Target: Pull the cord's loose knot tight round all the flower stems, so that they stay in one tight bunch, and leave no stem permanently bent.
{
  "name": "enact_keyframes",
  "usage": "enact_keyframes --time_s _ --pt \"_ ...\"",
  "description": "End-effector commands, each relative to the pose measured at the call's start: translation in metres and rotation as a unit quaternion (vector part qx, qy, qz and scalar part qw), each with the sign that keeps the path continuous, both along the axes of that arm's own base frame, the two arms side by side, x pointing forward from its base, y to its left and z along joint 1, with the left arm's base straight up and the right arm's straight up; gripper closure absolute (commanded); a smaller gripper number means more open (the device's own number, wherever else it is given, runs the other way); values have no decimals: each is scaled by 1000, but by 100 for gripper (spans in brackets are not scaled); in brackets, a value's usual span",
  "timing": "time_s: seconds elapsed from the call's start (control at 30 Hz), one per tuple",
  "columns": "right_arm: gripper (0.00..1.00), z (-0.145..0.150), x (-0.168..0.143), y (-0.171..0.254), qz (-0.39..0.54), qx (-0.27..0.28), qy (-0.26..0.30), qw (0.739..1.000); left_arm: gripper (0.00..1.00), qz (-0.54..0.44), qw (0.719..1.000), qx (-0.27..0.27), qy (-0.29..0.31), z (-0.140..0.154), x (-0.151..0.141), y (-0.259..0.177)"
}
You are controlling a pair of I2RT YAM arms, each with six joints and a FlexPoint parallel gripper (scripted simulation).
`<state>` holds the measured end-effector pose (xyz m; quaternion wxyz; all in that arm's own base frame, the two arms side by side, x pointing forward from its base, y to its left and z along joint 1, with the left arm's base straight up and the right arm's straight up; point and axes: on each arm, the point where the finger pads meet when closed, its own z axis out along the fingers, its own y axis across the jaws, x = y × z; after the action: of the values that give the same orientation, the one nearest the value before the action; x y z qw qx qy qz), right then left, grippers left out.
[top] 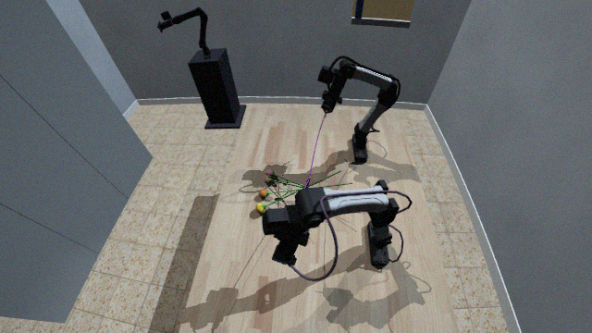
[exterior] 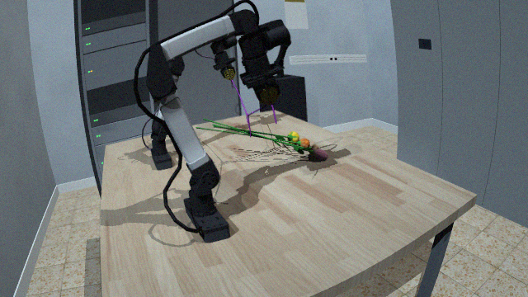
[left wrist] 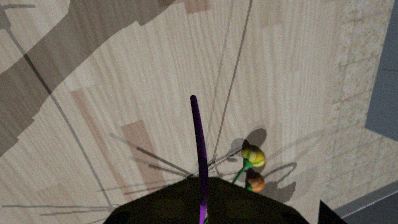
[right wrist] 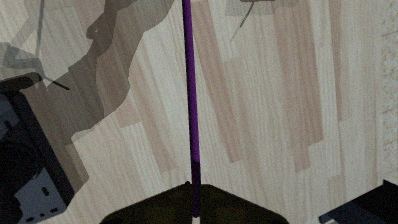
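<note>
Exterior shows the purple cord's (exterior: 240, 97) fork, which the top view hides.

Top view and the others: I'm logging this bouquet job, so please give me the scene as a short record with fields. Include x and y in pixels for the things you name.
left claw (top: 283, 260) (exterior: 229, 76) (left wrist: 202, 181): shut on the cord
right claw (top: 326, 111) (exterior: 270, 97) (right wrist: 196, 187): shut on the cord
cord (top: 315, 148) (exterior: 240, 99) (left wrist: 200, 145) (right wrist: 191, 90): purple, reaching down to the stems
stems (top: 330, 176) (exterior: 224, 127) (left wrist: 241, 174): green, converging near the cord, fanning out toward both ends
flower heads: yellow (top: 261, 208) (exterior: 294, 136) (left wrist: 254, 156), orange (top: 263, 193) (exterior: 304, 143) (left wrist: 255, 182), dusky pink (top: 269, 172) (exterior: 319, 155)
knot tightness: cannot tell
permanent bends: cannot tell
</note>
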<state>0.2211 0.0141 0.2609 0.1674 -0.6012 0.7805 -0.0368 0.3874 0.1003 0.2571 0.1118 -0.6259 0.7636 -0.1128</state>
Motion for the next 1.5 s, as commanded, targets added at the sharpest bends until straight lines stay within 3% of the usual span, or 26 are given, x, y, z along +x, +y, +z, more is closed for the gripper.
enact_keyframes --time_s 0.0,0.83,1.23,1.47 --pt "100 3 -8 -15 23 -2 -17 1000 100 -7 1000 8 -19 8 6 21" --pt "100 5 -15 -105 8 -28 -60 998 100 2 997 33 -65 11 21 108" --pt "100 -4 -20 -108 6 -33 -57 998 100 2 997 37 -73 13 15 108" --pt "100 -20 -21 -104 7 -27 -57 998 100 4 997 36 -73 -5 15 108"
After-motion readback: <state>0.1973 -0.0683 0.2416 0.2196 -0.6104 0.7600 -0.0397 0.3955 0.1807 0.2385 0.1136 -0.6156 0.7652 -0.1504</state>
